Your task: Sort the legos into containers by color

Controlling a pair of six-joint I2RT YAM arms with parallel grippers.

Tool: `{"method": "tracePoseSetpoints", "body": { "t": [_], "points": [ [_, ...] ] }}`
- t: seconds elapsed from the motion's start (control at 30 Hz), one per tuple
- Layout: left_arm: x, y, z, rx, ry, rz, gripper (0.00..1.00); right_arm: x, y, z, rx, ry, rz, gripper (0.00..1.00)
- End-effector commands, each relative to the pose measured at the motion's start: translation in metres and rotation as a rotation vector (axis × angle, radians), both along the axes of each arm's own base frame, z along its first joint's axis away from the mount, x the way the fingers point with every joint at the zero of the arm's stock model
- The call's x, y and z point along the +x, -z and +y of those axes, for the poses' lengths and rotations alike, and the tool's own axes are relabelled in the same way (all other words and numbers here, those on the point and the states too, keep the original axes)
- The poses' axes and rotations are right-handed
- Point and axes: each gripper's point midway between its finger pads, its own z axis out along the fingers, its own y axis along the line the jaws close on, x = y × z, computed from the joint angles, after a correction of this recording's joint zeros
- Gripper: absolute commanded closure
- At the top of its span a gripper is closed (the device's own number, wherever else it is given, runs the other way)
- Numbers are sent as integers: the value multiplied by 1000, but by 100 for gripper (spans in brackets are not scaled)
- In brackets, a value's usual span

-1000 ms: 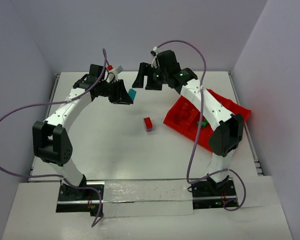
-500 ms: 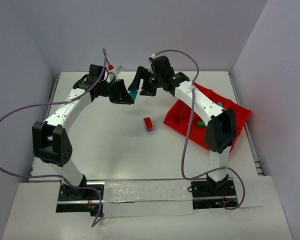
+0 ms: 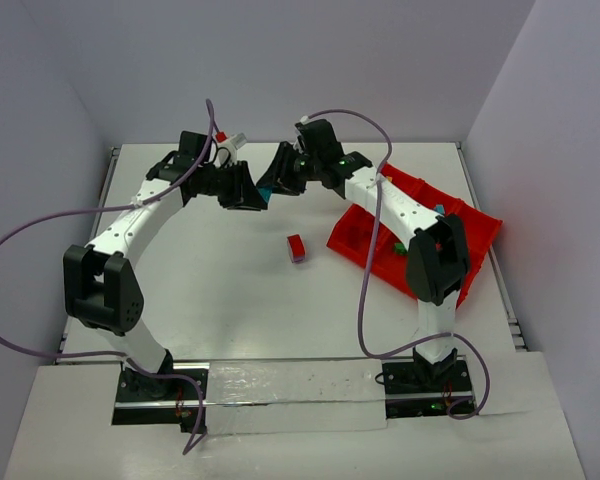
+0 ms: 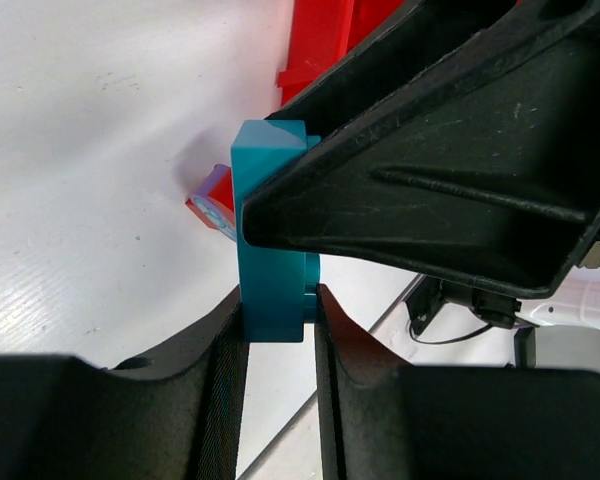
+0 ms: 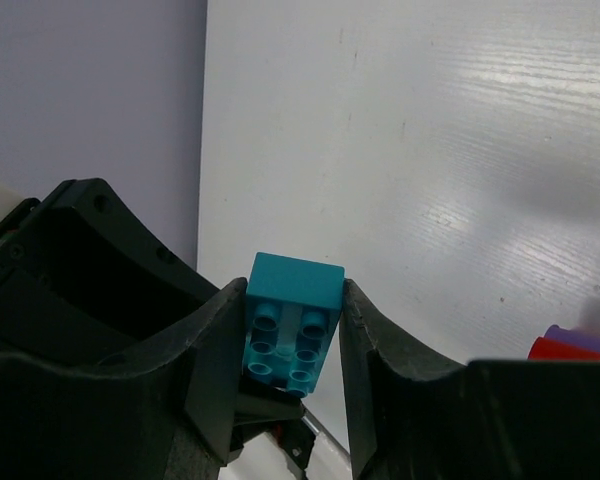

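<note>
Above the table's back middle, a teal-blue brick (image 3: pixel 267 190) hangs between both grippers. My left gripper (image 3: pixel 252 190) is shut on it: its fingers clamp the brick (image 4: pixel 272 240) at its lower end in the left wrist view. From the other side my right gripper (image 3: pixel 278 180) is shut on the same brick (image 5: pixel 292 310), with a pad pressed against each side and the brick's studded top facing the camera. A red brick stacked on a purple piece (image 3: pixel 296 248) lies on the table. The red tray (image 3: pixel 450 215) stands at the right with a green brick (image 3: pixel 401 246) in it.
The right arm reaches across over the tray's left end. The red-and-purple stack (image 4: pixel 215 200) lies below and in front of the grippers. The table's back wall stands close behind both grippers, and a raised rim (image 3: pixel 111 185) runs along the table's left edge.
My right gripper moved left up to the teal-blue brick and shut on it. The left gripper kept still, holding the brick throughout.
</note>
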Motion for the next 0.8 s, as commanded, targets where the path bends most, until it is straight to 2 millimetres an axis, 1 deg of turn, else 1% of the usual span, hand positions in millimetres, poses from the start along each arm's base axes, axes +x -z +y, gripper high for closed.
{"method": "tracePoseSetpoints", "body": {
  "t": [0.0,0.03,0.07,0.1,0.13,0.2,0.27,0.37,0.4,0.47,0.53,0.57,0.6,0.63,0.7,0.73,0.77],
  "points": [
    [9,-23,6,12,-36,-117,60,-2,-14,1,19,-15,-42,100],
    [10,-22,9,29,-50,-122,45,-1,-13,0,15,-13,-42,100],
    [10,-21,11,44,-63,-128,33,2,-13,-4,10,-3,-45,100],
    [11,-21,13,58,-75,-134,22,5,-13,-7,4,9,-48,100],
    [12,-21,17,79,-94,-143,17,7,-13,-11,-1,16,-49,100],
    [13,-19,25,118,-126,-147,13,16,-14,-26,-1,48,-48,100],
    [12,-19,29,137,-138,-151,12,29,-15,-47,4,92,-46,100],
    [11,-18,35,168,-148,-150,12,42,-20,-85,-32,168,-74,100],
    [11,-19,37,176,-156,-154,12,48,-21,-106,-63,213,-86,100],
    [10,-20,41,192,-168,-162,12,62,-23,-173,-182,361,-130,100],
    [9,-19,46,214,-181,-166,12,67,-12,-242,-339,513,-135,100],
    [9,-18,48,223,-186,-165,13,62,-11,-261,-386,544,-138,100],
    [9,-17,49,231,-190,-166,13,58,-10,-285,-432,588,-139,100],
    [8,-17,50,235,-192,-165,13,55,-8,-318,-487,665,-133,100],
    [9,-15,51,243,-198,-162,13,42,4,-371,-593,780,-101,100],
    [9,-15,51,243,-198,-162,13,38,7,-383,-616,805,-91,100],
    [9,-15,50,238,-196,-160,13,34,9,-403,-636,847,-79,100]
  ]
}}
